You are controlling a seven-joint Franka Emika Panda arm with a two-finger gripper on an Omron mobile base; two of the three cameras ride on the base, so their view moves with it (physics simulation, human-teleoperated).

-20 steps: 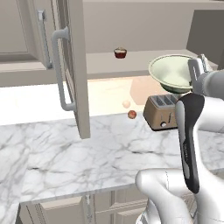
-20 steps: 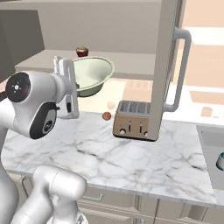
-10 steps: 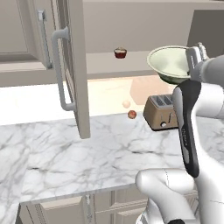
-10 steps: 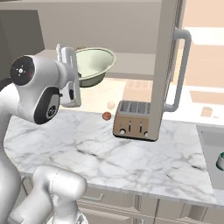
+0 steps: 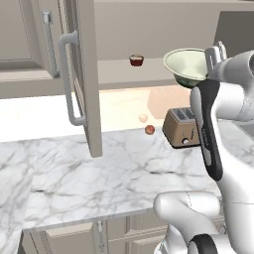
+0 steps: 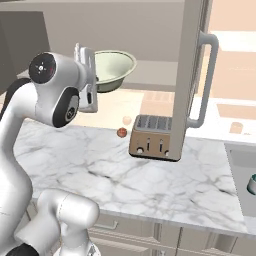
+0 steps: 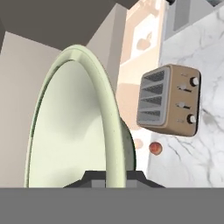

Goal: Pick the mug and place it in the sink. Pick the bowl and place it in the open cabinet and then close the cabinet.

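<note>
Now the fingers are pinching nearly shut on the rim of the bowl, holding it high in the air above the toaster. Pale green inside and dark-patterned outside, the bowl is hanging tilted beside the cabinet, whose door is standing open over the marble tabletop.

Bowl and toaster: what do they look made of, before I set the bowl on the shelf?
The bowl, pinched at its rim by the gripper, looks like glazed ceramic: smooth pale green inside, dark green patterned outside, thick rounded rim. It could be hard plastic; a render cannot settle that. The toaster looks like brushed metal: tan matte shell, grey slots, small pale knobs.
</note>
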